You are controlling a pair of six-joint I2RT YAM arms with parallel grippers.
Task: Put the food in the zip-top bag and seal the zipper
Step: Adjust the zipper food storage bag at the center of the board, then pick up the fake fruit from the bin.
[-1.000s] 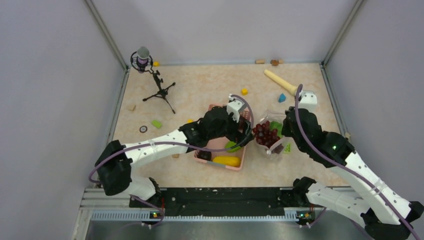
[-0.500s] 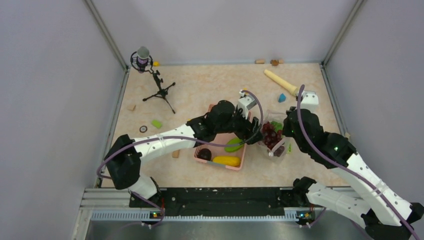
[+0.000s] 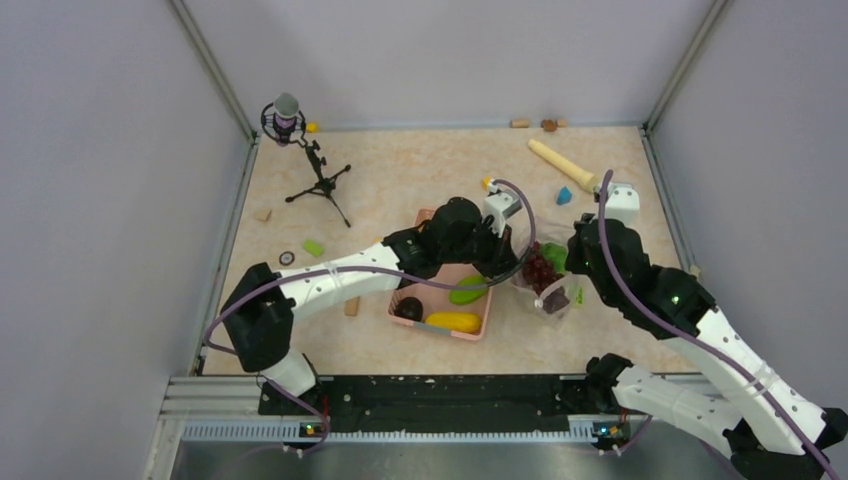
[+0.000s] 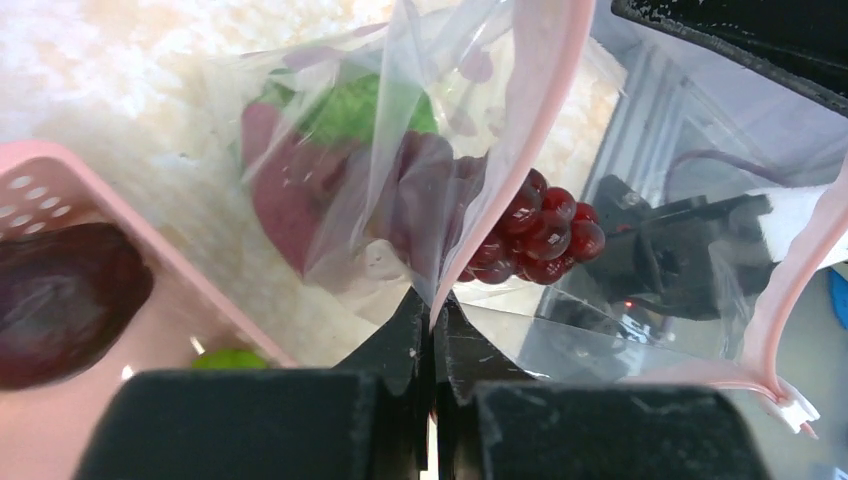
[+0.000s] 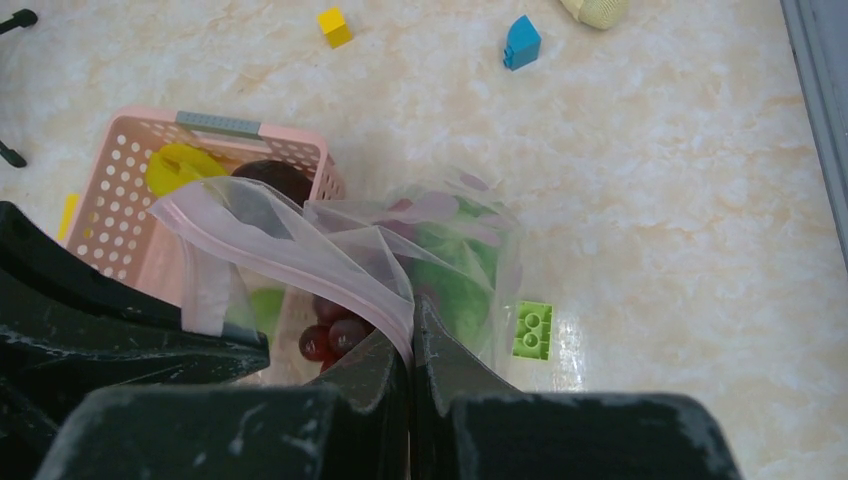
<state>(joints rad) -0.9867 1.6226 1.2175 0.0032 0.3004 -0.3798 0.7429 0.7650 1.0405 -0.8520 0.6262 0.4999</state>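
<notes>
The clear zip-top bag (image 3: 548, 282) stands right of the pink basket (image 3: 440, 322), its mouth held open between both grippers. Inside it lie dark red grapes (image 4: 545, 230), a green-white lettuce head (image 4: 360, 110) and a magenta sweet potato (image 4: 285, 190). My left gripper (image 4: 433, 300) is shut on the pinkish zipper (image 4: 545, 130) strip at the bag's basket side. My right gripper (image 5: 411, 320) is shut on the zipper (image 5: 300, 255) at the opposite side. In the basket remain a yellow fruit (image 3: 455, 322), a green pod (image 3: 467, 292) and a dark purple-brown piece (image 3: 407, 307).
A green block (image 5: 532, 330) lies on the table right beside the bag. A beige rolling pin (image 3: 562, 163), a blue block (image 5: 521, 42) and a yellow block (image 5: 335, 27) lie farther back. A microphone tripod (image 3: 318, 180) stands at the back left.
My left gripper moved right from above the basket to the bag's mouth and closed on the zipper edge. The right gripper kept its hold, and the bag shifted slightly right.
</notes>
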